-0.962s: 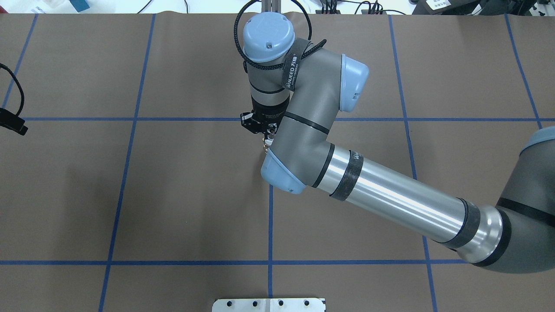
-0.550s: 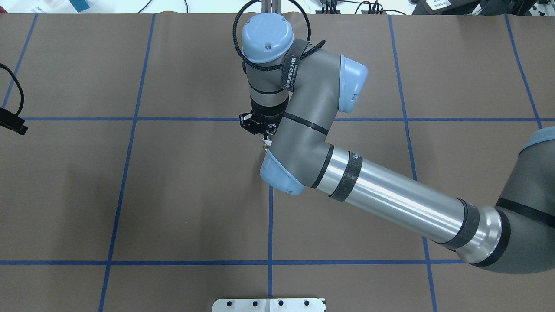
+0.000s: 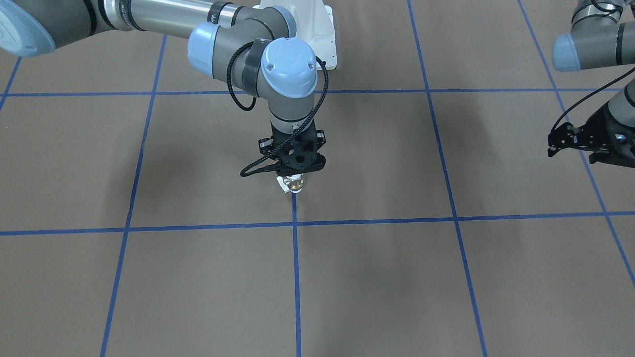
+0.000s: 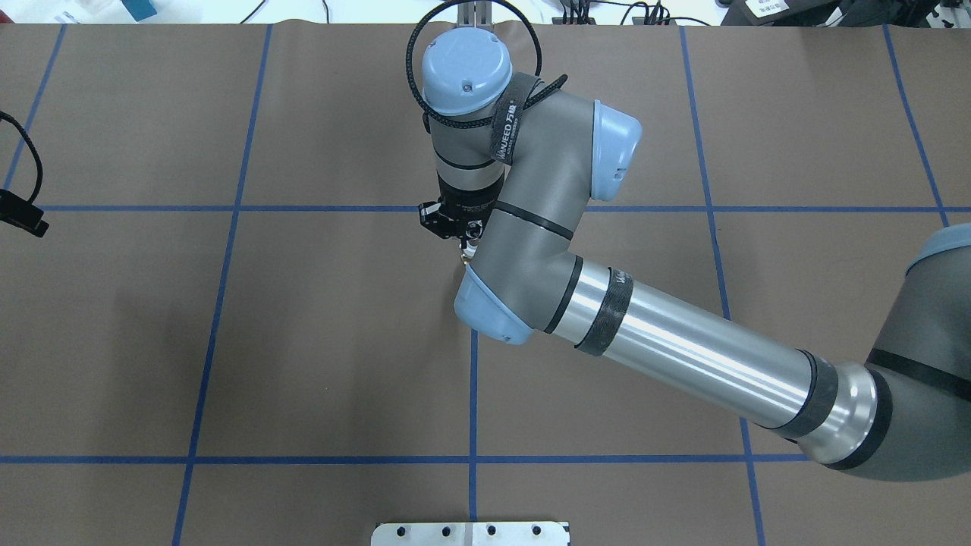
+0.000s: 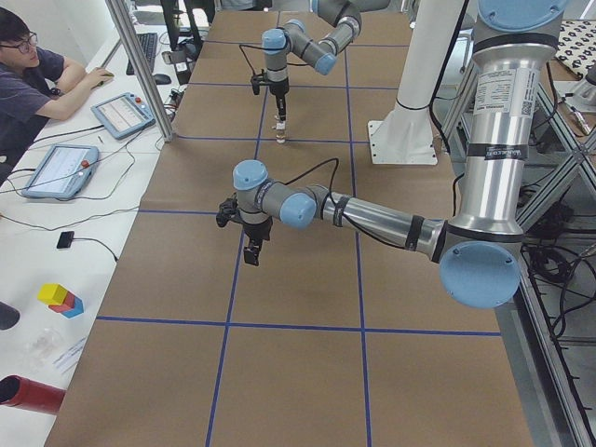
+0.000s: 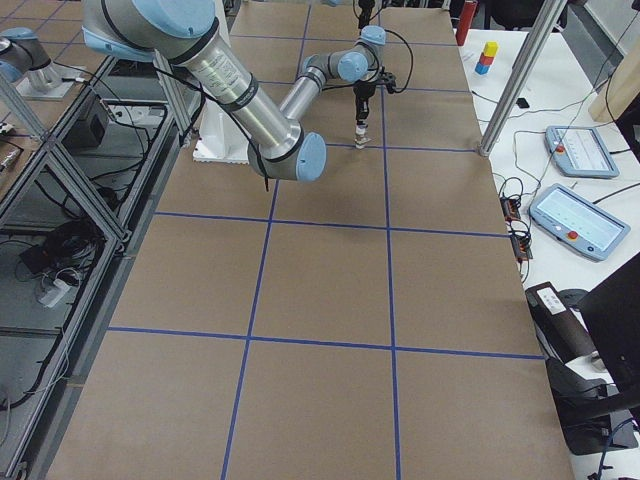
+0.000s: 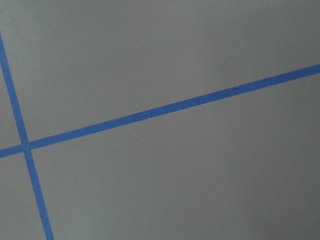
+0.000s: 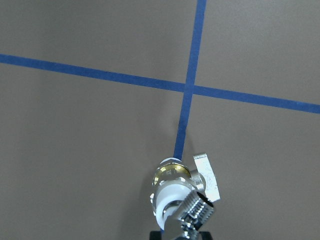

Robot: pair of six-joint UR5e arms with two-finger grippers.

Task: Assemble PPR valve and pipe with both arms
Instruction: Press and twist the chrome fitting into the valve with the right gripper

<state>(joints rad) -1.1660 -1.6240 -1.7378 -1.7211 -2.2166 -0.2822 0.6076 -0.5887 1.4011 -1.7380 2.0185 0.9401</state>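
Note:
The PPR valve point(image 3: 293, 184) stands upright on the brown table at the end of a blue tape line, white ring end up. The right wrist view shows its brass middle point(image 8: 172, 175) and flat whitish lever. A shiny rim shows at its lower end; I cannot tell whether that is the pipe. My right gripper point(image 3: 293, 174) points straight down and is shut over the valve's top, with a ribbed metal piece held between its fingers. My left gripper point(image 3: 558, 143) hangs open and empty far off at the table's side, also seen in the exterior left view point(image 5: 251, 253).
The white bolted base point(image 3: 317, 34) stands behind the right arm. An operator point(image 5: 28, 84) sits beside tablets point(image 5: 121, 112) at the table's far edge. Coloured blocks point(image 5: 60, 298) lie off the mat. The left wrist view shows only bare mat and tape point(image 7: 165, 107).
The right arm's wrist and elbow have shifted very slightly. The gripper stays over the valve at the same spot. The left arm has not moved.

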